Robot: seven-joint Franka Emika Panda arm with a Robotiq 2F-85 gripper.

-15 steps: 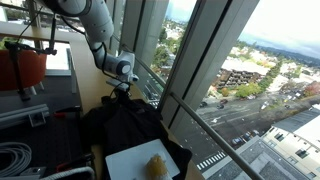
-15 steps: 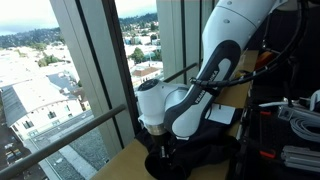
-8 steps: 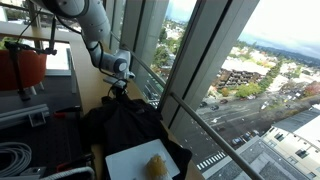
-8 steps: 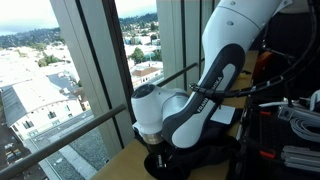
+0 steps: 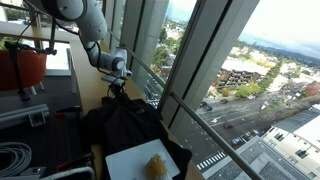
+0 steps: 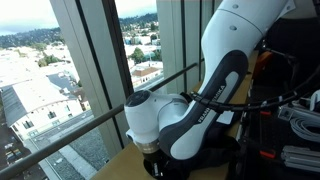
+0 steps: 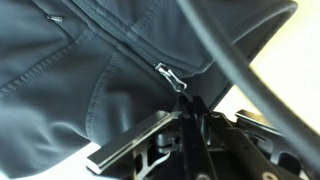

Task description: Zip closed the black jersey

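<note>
The black jersey lies crumpled on the table by the window; it also shows in an exterior view and fills the wrist view. Its metal zipper slider sits on the zip line just beyond my fingertips. My gripper stands over the jersey's far end, pointing down, and it is seen low in an exterior view. In the wrist view my gripper has its jaws pressed together, pinching the zipper pull. The part of the zip under the fingers is hidden.
A white tray with a yellowish object lies on the near end of the jersey. A red chair and coiled cables are to the side. A window rail and glass run close beside the gripper.
The gripper has moved along the jersey toward its far end, staying shut; in the other exterior view the wrist has shifted left and lower.
</note>
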